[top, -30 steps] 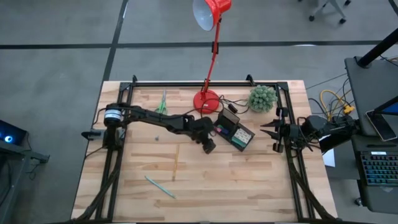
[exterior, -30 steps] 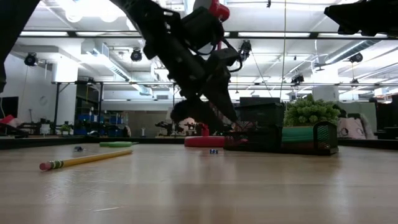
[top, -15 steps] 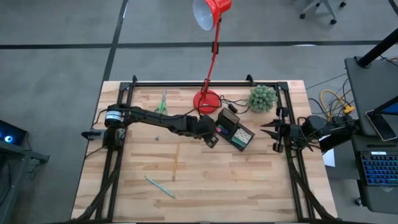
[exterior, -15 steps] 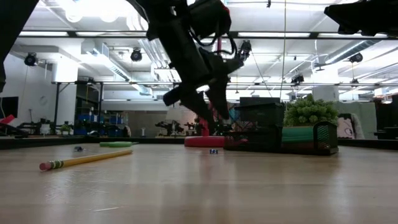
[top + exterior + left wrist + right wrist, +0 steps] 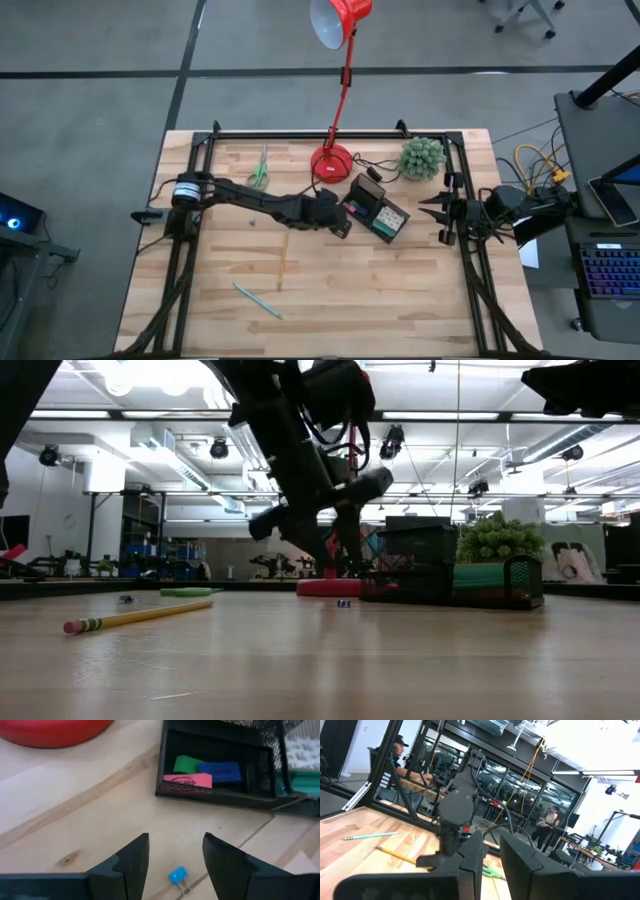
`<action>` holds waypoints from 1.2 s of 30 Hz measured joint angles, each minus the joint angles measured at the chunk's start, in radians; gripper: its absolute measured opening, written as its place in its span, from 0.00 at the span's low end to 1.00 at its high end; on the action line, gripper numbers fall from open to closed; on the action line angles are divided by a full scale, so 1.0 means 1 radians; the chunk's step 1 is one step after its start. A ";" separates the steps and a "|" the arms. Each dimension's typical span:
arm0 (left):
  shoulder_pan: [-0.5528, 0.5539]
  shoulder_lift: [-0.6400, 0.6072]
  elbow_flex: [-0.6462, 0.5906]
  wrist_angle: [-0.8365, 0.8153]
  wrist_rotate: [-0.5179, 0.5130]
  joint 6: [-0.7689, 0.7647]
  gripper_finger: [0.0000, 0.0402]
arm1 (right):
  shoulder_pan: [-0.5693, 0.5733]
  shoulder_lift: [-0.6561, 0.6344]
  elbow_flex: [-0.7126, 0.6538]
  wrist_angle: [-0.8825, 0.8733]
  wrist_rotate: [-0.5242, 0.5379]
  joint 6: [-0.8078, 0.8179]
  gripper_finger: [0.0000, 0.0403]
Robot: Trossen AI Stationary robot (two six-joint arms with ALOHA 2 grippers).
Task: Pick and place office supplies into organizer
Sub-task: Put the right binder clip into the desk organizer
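My left gripper [image 5: 343,228] hovers open above the table just left of the black organizer [image 5: 380,213]. A small blue binder clip [image 5: 178,876] lies on the wood below and between its fingers, untouched; it also shows as the blue clip [image 5: 344,603] in the low view. One organizer compartment [image 5: 210,795] holds a green piece [image 5: 185,764], a blue piece [image 5: 219,769] and a pink piece [image 5: 187,780]. The green scissors [image 5: 260,168], yellow pencil [image 5: 283,258], teal pen [image 5: 257,300] and one more small item [image 5: 253,222] lie on the table. My right gripper [image 5: 437,217] waits at the right edge, slightly open.
The red lamp base [image 5: 332,162] stands just beyond the organizer, with the green ball plant [image 5: 422,157] to its right. A black frame rail [image 5: 300,135] borders the far edge. Bare wood stretches between the pencil and the right arm. People sit in the room behind [image 5: 402,755].
My left gripper has drawn back a little from the organizer toward the table's left and far side and turned at the wrist. The blue clip has stayed where it was on the table.
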 joint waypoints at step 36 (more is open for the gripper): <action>-0.051 0.099 0.002 0.017 0.010 -0.028 0.42 | 0.000 0.000 -0.001 0.001 0.000 0.001 0.14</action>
